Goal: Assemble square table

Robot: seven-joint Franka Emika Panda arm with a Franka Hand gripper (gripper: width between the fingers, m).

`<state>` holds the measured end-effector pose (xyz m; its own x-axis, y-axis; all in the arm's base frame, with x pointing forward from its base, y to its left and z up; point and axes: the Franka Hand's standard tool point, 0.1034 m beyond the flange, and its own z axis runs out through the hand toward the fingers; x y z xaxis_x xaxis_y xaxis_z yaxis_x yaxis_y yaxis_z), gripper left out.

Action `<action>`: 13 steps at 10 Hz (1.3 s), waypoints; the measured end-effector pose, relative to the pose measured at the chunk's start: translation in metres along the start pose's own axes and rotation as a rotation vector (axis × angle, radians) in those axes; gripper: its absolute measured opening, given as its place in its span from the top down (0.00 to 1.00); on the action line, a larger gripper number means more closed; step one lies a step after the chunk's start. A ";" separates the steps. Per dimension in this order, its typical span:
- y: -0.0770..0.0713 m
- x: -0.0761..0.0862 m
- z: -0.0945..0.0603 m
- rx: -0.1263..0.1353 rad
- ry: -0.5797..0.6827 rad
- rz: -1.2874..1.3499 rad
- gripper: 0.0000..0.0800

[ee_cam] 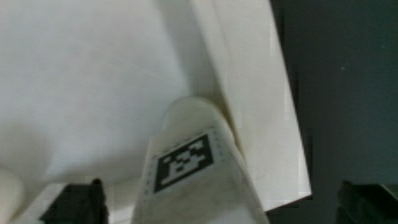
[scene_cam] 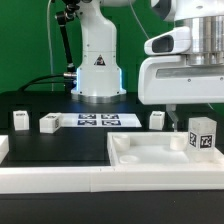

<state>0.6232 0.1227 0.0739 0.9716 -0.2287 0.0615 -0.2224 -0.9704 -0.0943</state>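
Observation:
The square table's white slab (scene_cam: 150,158) with a raised rim lies at the front on the exterior view's right. One tagged white leg (scene_cam: 203,133) stands on the slab near its right corner. My gripper (scene_cam: 186,116) hangs just above this leg. In the wrist view the leg (ee_cam: 189,160) stands against the slab's rim (ee_cam: 249,90), between my two dark fingertips (ee_cam: 80,200). Both fingertips stand well clear of its sides, so the gripper (ee_cam: 222,203) is open. Three more legs rest on the black table: two on the left (scene_cam: 18,121) (scene_cam: 48,123) and one (scene_cam: 156,119) behind the slab.
The marker board (scene_cam: 95,120) lies flat in front of the robot's base (scene_cam: 97,70). A long white rail (scene_cam: 50,182) borders the front of the black surface. Black cables trail at the back left.

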 end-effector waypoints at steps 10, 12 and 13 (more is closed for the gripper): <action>0.005 0.002 0.000 -0.002 0.001 -0.352 0.53; 0.005 0.003 0.000 -0.001 0.002 -0.265 0.64; 0.005 0.003 -0.001 -0.001 0.003 -0.211 0.64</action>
<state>0.6246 0.1170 0.0741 0.9964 -0.0207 0.0823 -0.0142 -0.9968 -0.0782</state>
